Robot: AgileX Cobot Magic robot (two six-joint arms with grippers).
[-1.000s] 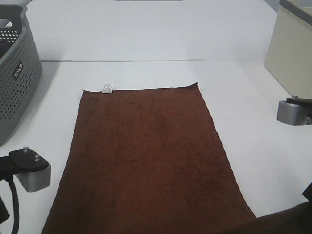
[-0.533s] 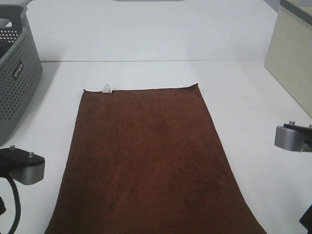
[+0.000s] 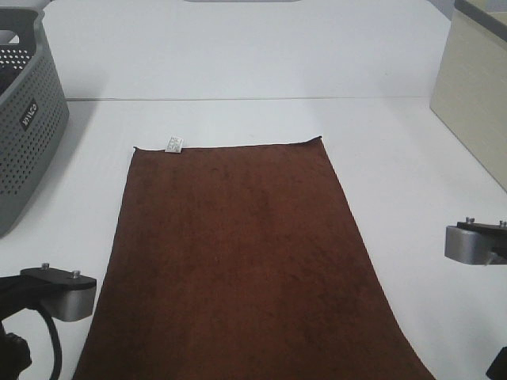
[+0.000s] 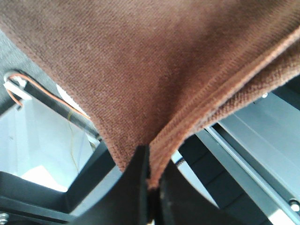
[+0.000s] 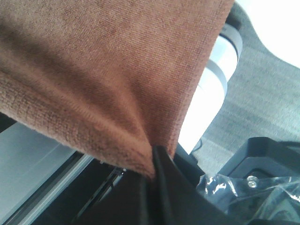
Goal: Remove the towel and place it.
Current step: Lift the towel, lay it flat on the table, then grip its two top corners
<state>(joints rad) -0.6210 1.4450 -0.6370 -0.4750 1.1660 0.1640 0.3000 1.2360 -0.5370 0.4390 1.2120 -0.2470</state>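
The towel (image 3: 238,253), a dark reddish-brown cloth, lies spread flat down the middle of the white table (image 3: 404,166), its small white tag (image 3: 174,144) at the far left corner. Its near edge runs out of the exterior view. In the left wrist view my left gripper (image 4: 150,161) is shut on a corner of the towel (image 4: 140,70), which drapes up from the black fingers. My right gripper (image 5: 152,161) pinches another corner of the towel (image 5: 103,70) the same way. Only the grey wrist blocks of the left arm (image 3: 63,297) and right arm (image 3: 474,241) show from above.
A grey perforated basket (image 3: 28,119) stands at the far left edge. A beige box (image 3: 475,87) sits at the far right. Both wrist views show metal frame rails (image 4: 253,154) and grey floor (image 5: 272,93) behind the hanging corners.
Both wrist blocks have moved toward the near edge. The folded towel part at the bottom right has left the exterior view, and the cloth lies flatter.
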